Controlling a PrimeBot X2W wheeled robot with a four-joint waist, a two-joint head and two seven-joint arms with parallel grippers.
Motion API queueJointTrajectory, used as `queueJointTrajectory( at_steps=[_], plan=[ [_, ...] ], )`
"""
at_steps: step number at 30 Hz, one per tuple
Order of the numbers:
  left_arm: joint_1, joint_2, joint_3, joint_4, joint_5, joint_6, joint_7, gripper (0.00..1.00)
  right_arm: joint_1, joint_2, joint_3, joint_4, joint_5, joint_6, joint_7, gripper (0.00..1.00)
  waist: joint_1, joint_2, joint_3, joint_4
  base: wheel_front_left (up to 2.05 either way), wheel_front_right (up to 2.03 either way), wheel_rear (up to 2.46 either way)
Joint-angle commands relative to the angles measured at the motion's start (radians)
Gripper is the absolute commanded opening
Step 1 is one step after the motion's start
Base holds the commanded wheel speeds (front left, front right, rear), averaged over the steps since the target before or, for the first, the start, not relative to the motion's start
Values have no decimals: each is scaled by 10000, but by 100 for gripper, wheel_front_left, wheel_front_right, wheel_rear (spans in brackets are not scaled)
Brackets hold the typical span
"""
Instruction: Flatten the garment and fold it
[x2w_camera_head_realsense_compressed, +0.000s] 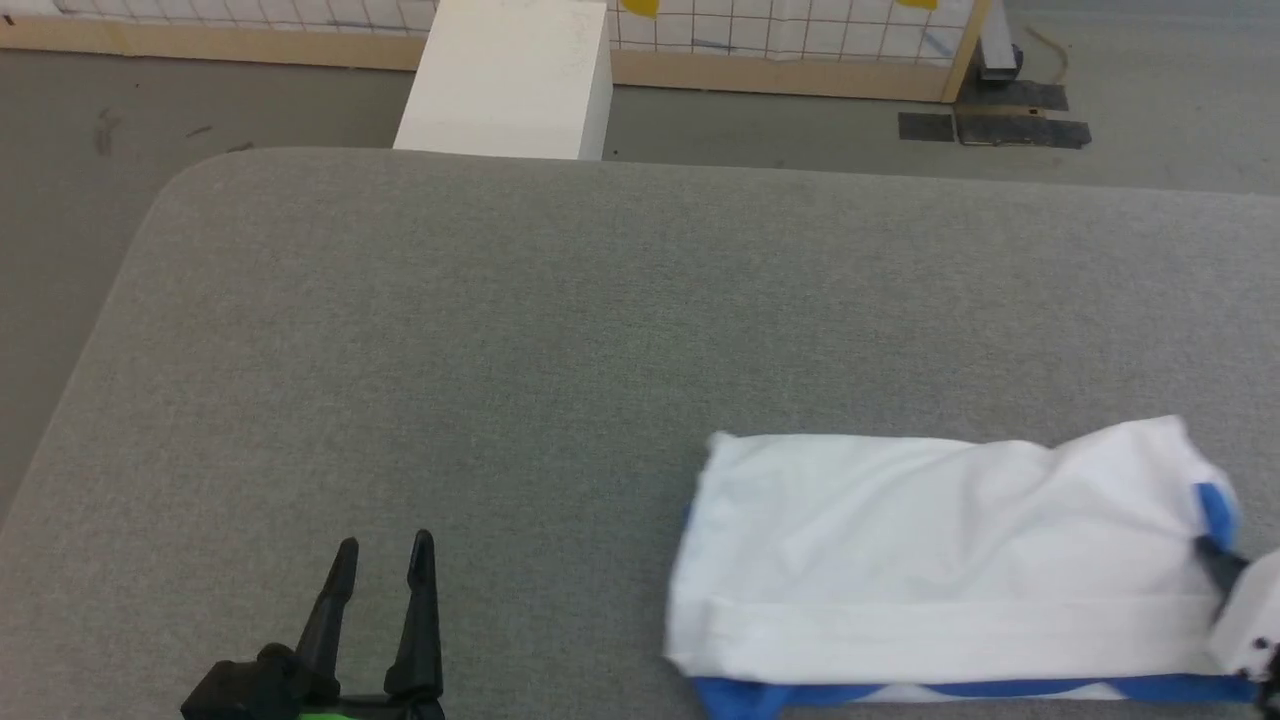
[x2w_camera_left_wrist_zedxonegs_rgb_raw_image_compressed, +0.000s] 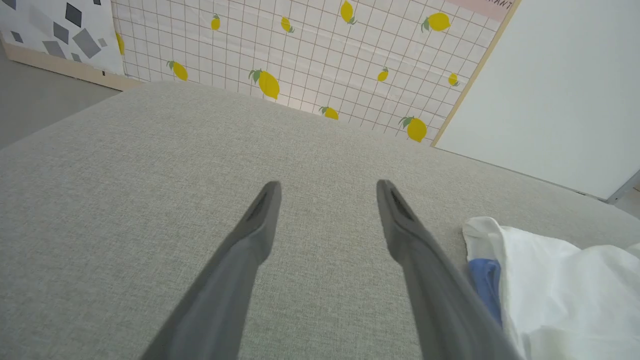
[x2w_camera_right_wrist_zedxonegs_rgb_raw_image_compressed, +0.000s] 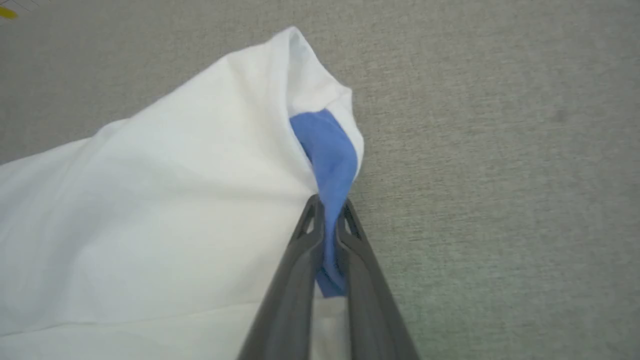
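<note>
The garment (x2w_camera_head_realsense_compressed: 940, 560) lies as a folded white band with blue edging on the grey cushion, at the lower right of the head view. My right gripper (x2w_camera_right_wrist_zedxonegs_rgb_raw_image_compressed: 327, 210) is shut on its right end, with blue fabric and white cloth pinched between the two dark fingers; in the head view it shows as a dark tip (x2w_camera_head_realsense_compressed: 1222, 566) at the right edge. That end of the garment (x2w_camera_right_wrist_zedxonegs_rgb_raw_image_compressed: 200, 200) is lifted into a peak. My left gripper (x2w_camera_head_realsense_compressed: 380, 560) stands open over bare cushion, well left of the garment (x2w_camera_left_wrist_zedxonegs_rgb_raw_image_compressed: 560, 295), with nothing between its fingers (x2w_camera_left_wrist_zedxonegs_rgb_raw_image_compressed: 260, 215).
The grey cushioned surface (x2w_camera_head_realsense_compressed: 520, 330) has a rounded far-left corner, with floor beyond. A white box (x2w_camera_head_realsense_compressed: 510, 80) stands just behind the far edge. A lemon-print grid panel (x2w_camera_left_wrist_zedxonegs_rgb_raw_image_compressed: 310, 55) and a white wall panel (x2w_camera_left_wrist_zedxonegs_rgb_raw_image_compressed: 560, 80) stand further back.
</note>
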Motion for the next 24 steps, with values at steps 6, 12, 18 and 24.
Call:
queueJointTrajectory(
  at_steps=[6, 12, 18, 24],
  plan=[
    [-51, -40, -24, 152, 106, -70, -37, 100, -416, -416, -1056, -41, -656, -19, -78, 0, 0, -1, -64, -98, 0, 0, 0],
    [-95, -39, -73, 262, 151, -76, -38, 100, -467, -82, -11, -822, -188, -19, 266, 0, 0, -1, -141, -91, 0, 0, 0],
    [-128, -46, -119, 351, 78, -70, -38, 100, -149, 170, 2025, -2401, 775, -19, 1185, 0, 0, -1, -157, -101, 0, 0, 0],
    [-203, -51, -168, 380, 36, -55, -38, 100, -167, 242, 3695, -3435, 1350, -19, 1897, 0, 0, -1, -99, -56, 0, 0, 0]
  ],
)
